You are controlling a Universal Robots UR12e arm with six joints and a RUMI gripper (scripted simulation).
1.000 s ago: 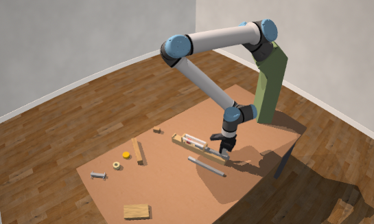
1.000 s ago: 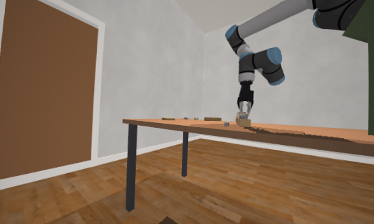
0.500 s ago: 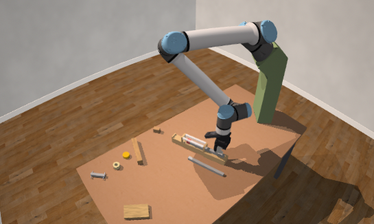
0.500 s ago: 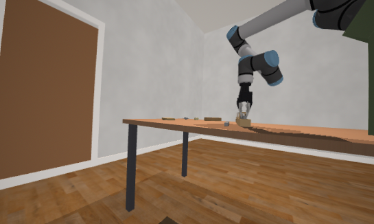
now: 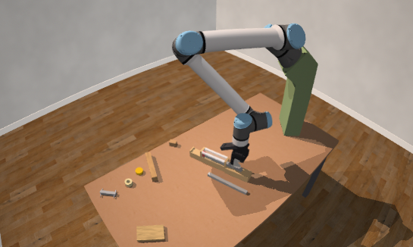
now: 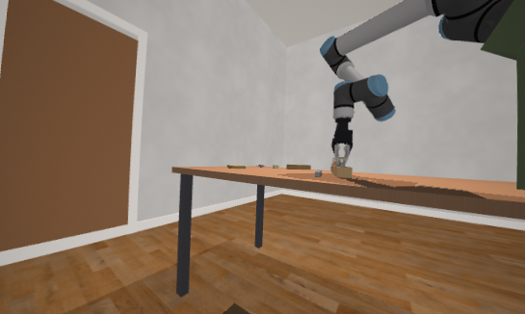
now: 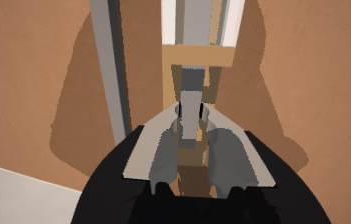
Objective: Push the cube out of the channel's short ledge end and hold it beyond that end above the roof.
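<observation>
The channel (image 5: 214, 161) (image 6: 343, 170) (image 7: 200, 56) is a long wooden base with a clear roofed part, lying on the table (image 5: 184, 212) (image 6: 234, 173). My gripper (image 5: 235, 164) (image 6: 341, 157) (image 7: 189, 103) hangs over the channel's near-right end and is shut on a thin grey rod (image 7: 192, 95). The rod lies along the channel's line and points into its open end. I cannot make out the cube; the inside of the channel is mostly hidden.
A second grey rod (image 5: 228, 183) (image 7: 108, 65) (image 6: 317, 173) lies on the table beside the channel. To the left lie a wooden bar (image 5: 151, 167), a small wooden block (image 5: 173, 142), a yellow disc (image 5: 139, 170), a ring (image 5: 129, 182), a grey bolt (image 5: 108, 193) and a wooden slab (image 5: 150, 233). The green arm pedestal (image 5: 298, 95) stands at the back right.
</observation>
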